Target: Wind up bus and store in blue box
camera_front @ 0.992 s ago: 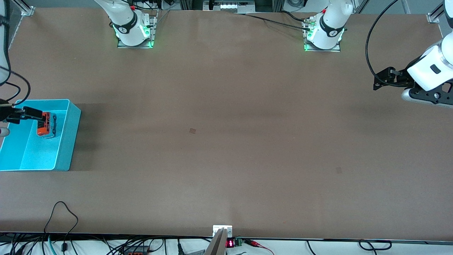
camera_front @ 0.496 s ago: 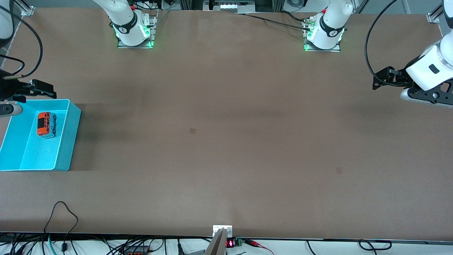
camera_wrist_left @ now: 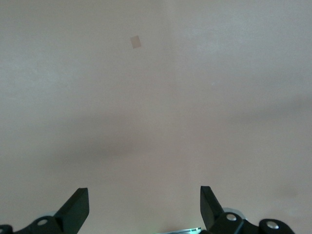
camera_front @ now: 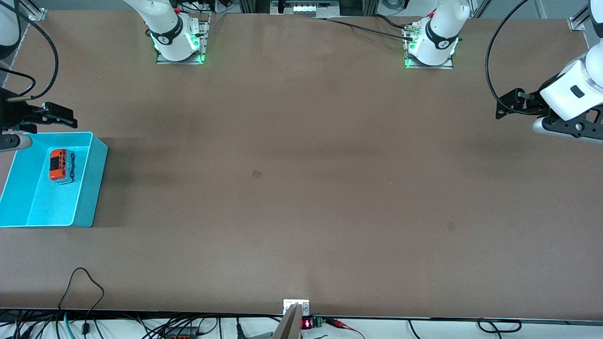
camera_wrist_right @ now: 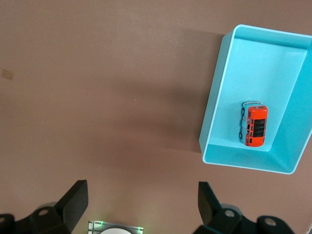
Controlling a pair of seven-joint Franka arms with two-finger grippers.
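The bus [camera_front: 60,165] is lying inside the blue box [camera_front: 92,188] at the right arm's end of the bench [camera_front: 301,188]. No readable lettering is showing. The right claw [camera_front: 63,118] is hovering with fingers apart above the bench beside the box; the left claw [camera_front: 506,106], fingers apart, is waiting.

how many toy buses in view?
1. The small orange toy bus with dark roof windows lies inside the rectangular turquoise-blue plastic bin, at the right arm's end of the table, in the part of the bin farther from the front camera. No others visible.
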